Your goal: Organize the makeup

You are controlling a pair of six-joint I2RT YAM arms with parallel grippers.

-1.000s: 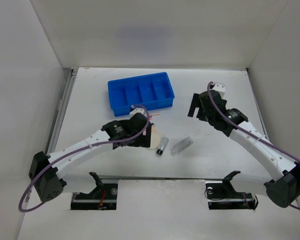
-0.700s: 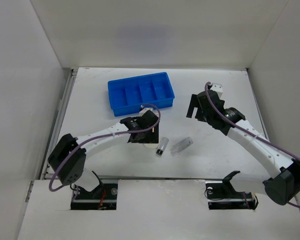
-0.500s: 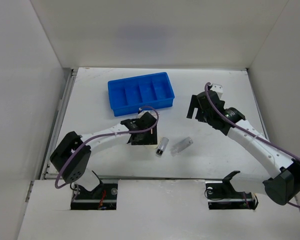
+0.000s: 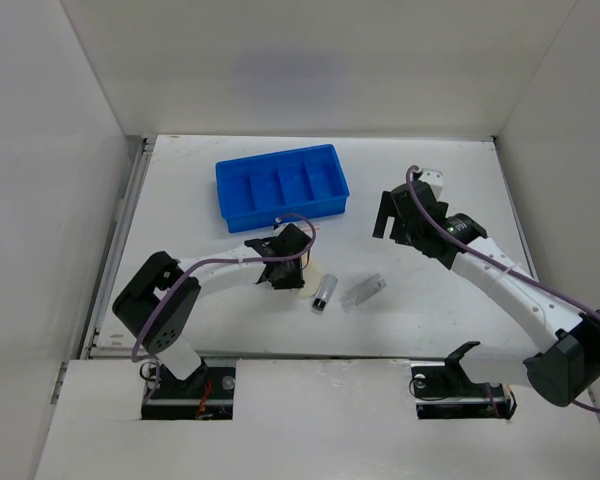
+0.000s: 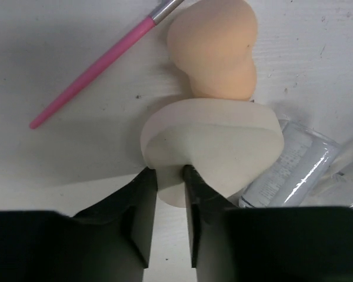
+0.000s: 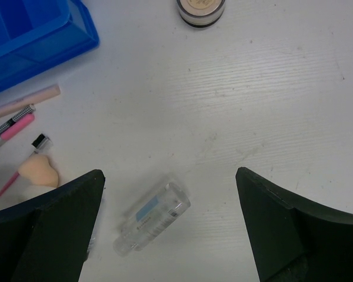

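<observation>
Left gripper (image 5: 169, 182) clamped on near edge of round beige foam puff (image 5: 217, 141), resting on white table (image 5: 76, 158). Puff touching peach egg-shaped sponge (image 5: 215, 47), thin pink stick (image 5: 94, 76) just beside. Right gripper (image 6: 167, 176) spread wide, holding nothing, above clear small plastic bottle (image 6: 153, 216). Blue compartmented plastic tray (image 4: 280, 185) farther back.

The left arm (image 4: 220, 267) and right arm (image 4: 520, 290) share white tubular links, black joint housings and black bases. A purple cable (image 4: 295, 216) runs along each. The claw fingers (image 5: 142, 217) are matte black.
</observation>
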